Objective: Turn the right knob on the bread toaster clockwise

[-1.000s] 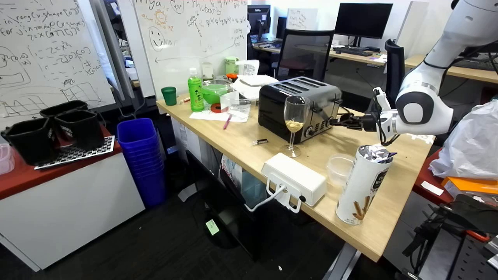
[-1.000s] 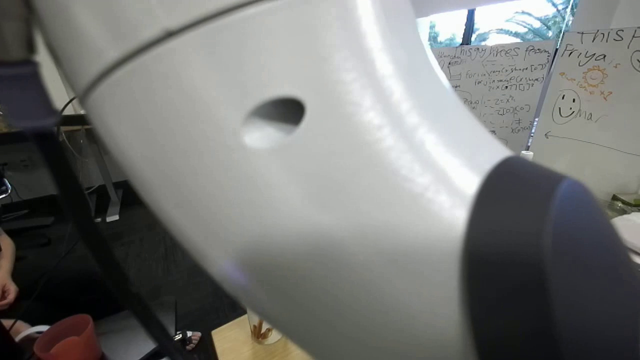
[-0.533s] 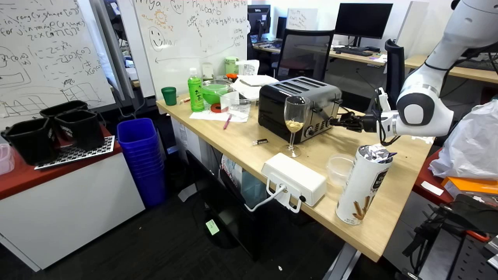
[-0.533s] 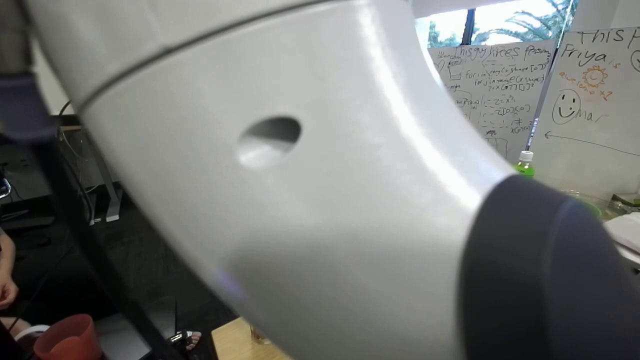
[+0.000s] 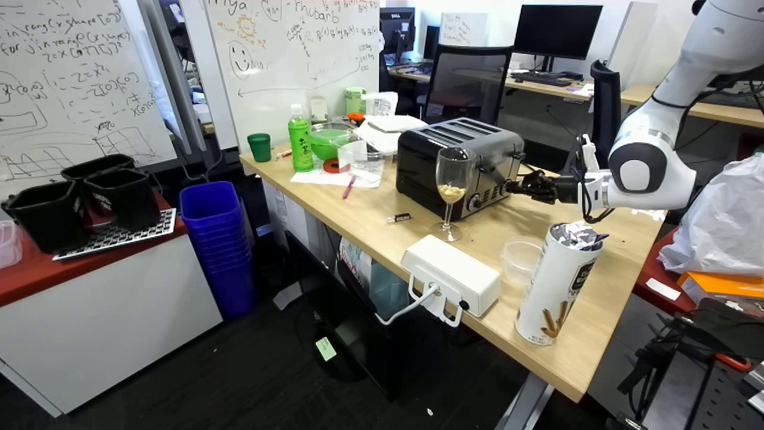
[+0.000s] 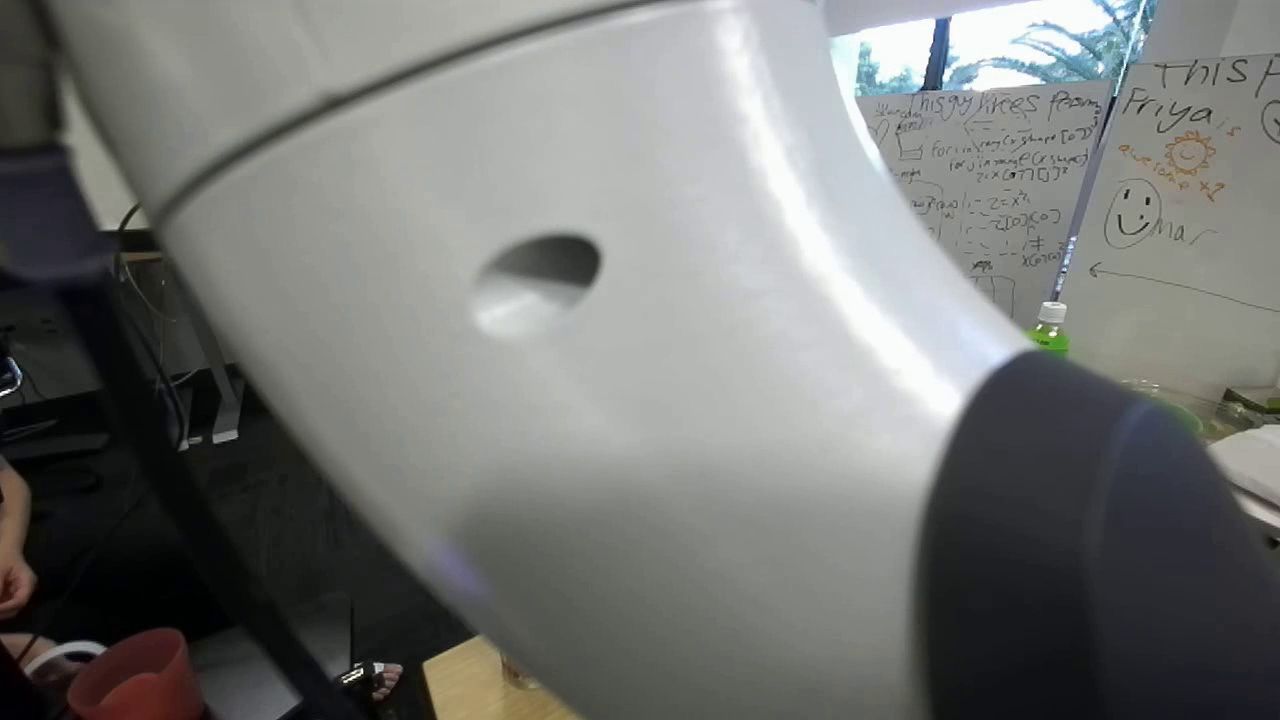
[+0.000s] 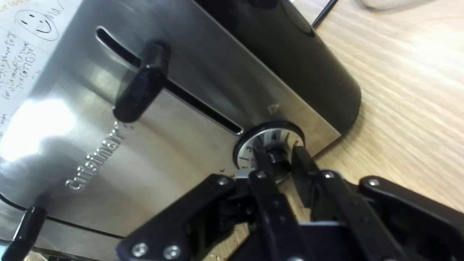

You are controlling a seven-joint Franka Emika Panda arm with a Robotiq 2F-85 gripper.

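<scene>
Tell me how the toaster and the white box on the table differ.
The toaster is black with a shiny metal face; the white box is mostly white.
The toaster is taller and bulkier; the white box is lower.
The toaster's top is slotted; the white box's top is smooth.
The toaster stands back from the edge of the table; the white box sits right at it.
Both are boxy and rest on that table.

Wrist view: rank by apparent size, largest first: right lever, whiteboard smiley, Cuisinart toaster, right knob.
1. Cuisinart toaster
2. Right knob and right lever: too close to rank; fingers hide part of the knob
3. Whiteboard smiley
</scene>
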